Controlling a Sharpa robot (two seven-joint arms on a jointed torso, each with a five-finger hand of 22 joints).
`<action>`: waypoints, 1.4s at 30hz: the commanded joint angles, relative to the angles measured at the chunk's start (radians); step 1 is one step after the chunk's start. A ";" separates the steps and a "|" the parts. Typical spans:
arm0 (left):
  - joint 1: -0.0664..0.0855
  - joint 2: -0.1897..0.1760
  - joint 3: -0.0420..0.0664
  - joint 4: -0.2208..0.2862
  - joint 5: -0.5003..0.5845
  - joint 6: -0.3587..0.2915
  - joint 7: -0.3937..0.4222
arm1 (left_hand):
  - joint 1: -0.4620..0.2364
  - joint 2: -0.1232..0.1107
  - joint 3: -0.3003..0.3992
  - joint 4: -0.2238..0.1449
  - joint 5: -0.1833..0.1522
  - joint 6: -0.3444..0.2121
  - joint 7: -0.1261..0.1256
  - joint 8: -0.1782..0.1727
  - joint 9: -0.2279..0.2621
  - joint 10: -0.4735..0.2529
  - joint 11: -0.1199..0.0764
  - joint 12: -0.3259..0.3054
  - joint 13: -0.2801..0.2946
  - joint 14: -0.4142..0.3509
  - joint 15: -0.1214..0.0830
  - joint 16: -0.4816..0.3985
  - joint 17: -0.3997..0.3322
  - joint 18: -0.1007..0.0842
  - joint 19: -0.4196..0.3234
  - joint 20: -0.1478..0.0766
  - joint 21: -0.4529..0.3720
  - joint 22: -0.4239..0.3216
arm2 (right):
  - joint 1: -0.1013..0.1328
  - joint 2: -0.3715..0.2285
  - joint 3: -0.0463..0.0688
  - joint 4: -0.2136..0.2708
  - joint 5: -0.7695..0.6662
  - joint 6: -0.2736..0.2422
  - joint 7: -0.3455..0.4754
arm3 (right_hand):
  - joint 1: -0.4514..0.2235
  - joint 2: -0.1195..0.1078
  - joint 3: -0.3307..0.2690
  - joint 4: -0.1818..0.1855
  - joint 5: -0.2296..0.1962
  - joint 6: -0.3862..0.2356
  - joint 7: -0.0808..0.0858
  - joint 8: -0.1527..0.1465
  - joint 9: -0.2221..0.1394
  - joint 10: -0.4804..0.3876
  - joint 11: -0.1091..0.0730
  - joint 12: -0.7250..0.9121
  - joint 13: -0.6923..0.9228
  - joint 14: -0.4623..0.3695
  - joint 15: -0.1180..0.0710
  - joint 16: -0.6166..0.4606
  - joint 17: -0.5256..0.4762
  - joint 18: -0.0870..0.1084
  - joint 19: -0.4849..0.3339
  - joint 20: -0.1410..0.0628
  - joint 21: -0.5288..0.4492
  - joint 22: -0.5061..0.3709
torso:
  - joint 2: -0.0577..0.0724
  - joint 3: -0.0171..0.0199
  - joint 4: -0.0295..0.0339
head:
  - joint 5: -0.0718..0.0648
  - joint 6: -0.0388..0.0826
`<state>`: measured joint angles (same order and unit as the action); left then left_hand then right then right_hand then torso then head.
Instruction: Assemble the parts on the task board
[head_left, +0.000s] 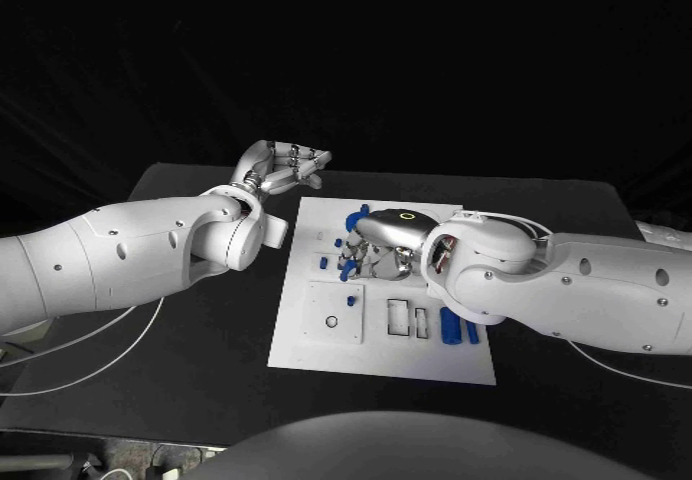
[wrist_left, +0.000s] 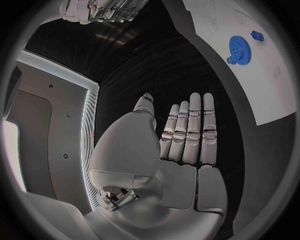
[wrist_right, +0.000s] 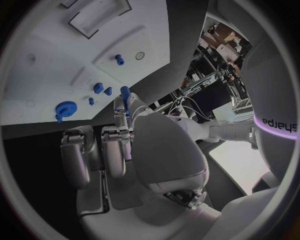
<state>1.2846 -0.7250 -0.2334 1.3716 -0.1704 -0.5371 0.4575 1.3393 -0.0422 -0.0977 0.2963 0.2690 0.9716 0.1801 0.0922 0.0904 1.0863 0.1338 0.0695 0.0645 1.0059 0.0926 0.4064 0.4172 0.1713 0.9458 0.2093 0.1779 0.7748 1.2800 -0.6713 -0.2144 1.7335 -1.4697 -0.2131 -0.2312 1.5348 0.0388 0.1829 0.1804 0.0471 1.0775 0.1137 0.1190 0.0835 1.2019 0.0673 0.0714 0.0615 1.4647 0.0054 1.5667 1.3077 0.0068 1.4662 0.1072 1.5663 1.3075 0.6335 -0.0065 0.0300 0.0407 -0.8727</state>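
The white task board (head_left: 382, 355) lies mid-table. On its far end sits a blue gear (head_left: 355, 217), with small blue pieces (head_left: 348, 266) close by and two blue pegs (head_left: 456, 327) lying near its right edge. My right hand (head_left: 387, 242) hovers over the board's middle. In the right wrist view this hand (wrist_right: 140, 150) pinches a blue peg (wrist_right: 125, 94) between thumb and finger, above the board (wrist_right: 50, 60) and gear (wrist_right: 65, 108). My left hand (head_left: 283, 165) is raised off the board's far-left corner; its fingers (wrist_left: 187, 135) are stretched out and hold nothing, with the gear (wrist_left: 239, 47) beyond.
A raised white block (head_left: 335, 312) carrying a small blue piece (head_left: 355, 298) sits on the board's left half, with rectangular slots (head_left: 397, 316) beside it. The black table (head_left: 202, 340) surrounds the board. White cables (head_left: 87, 350) hang off the table's left side.
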 joint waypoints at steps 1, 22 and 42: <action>0.000 0.000 0.001 0.004 0.003 0.017 0.008 | -0.001 0.011 -0.001 -0.004 0.003 -0.007 -0.001 0.005 0.001 -0.005 0.001 0.003 0.001 -0.007 0.003 -0.004 -0.001 0.011 0.004 0.000 -0.005 -0.002 | -0.017 0.015 0.000 -0.012 -0.030 0.021 0.045 | -0.001 0.005 0.009 -0.001 0.004 0.022 0.006 -0.003 0.007 -0.001 0.009 -0.007 -0.001 0.106 0.010 0.004 0.263 -0.007 0.105 0.011 0.004 0.263 | 0.001 -0.0008 -0.0010 | 0.003 0.000; -0.002 -0.006 0.000 0.002 0.009 0.016 0.011 | 0.001 0.012 -0.002 -0.004 0.004 -0.008 0.000 0.004 0.001 -0.005 0.001 0.002 0.001 -0.007 0.003 -0.004 -0.002 0.011 0.004 0.001 -0.006 -0.003 | -0.064 0.067 0.000 -0.036 -0.101 0.099 0.065 | 0.002 0.003 0.014 -0.002 0.004 0.019 0.010 -0.007 0.005 -0.008 0.014 -0.010 -0.002 0.106 0.015 0.004 0.263 -0.007 0.105 0.016 0.004 0.263 | 0.003 0.0013 -0.0031 | 0.003 0.000; -0.003 -0.006 0.000 0.006 0.009 0.017 0.011 | 0.001 0.013 -0.002 -0.004 0.005 -0.009 0.000 0.004 0.001 -0.006 0.001 0.002 0.001 -0.008 0.003 -0.004 -0.002 0.011 0.004 0.001 -0.006 -0.004 | -0.075 0.088 0.000 -0.039 -0.132 0.158 0.080 | 0.004 0.001 0.018 -0.004 0.004 0.014 0.012 -0.012 0.004 -0.016 0.015 -0.011 -0.002 0.106 0.017 0.004 0.263 -0.007 0.105 0.019 0.004 0.263 | 0.002 0.0011 -0.0027 | -0.004 0.000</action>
<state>1.2819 -0.7323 -0.2340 1.3748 -0.1651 -0.5348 0.4582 1.3434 -0.0381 -0.0977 0.2963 0.2690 0.9716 0.1801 0.0922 0.0902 1.0863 0.1338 0.0695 0.0645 1.0025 0.0960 0.4064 0.4165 0.1713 0.9458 0.2093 0.1779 0.7721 1.2061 -0.5859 -0.2146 1.6934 -1.5673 -0.0899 -0.1668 1.5374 0.0305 0.1949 0.1737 0.0442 1.0845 0.1202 0.1074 0.0846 1.1909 0.0782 0.0640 0.0608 1.4683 0.0162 1.5667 1.3074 0.0068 1.4661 0.1221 1.5663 1.3080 0.6353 -0.0054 0.0268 0.0391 -0.8728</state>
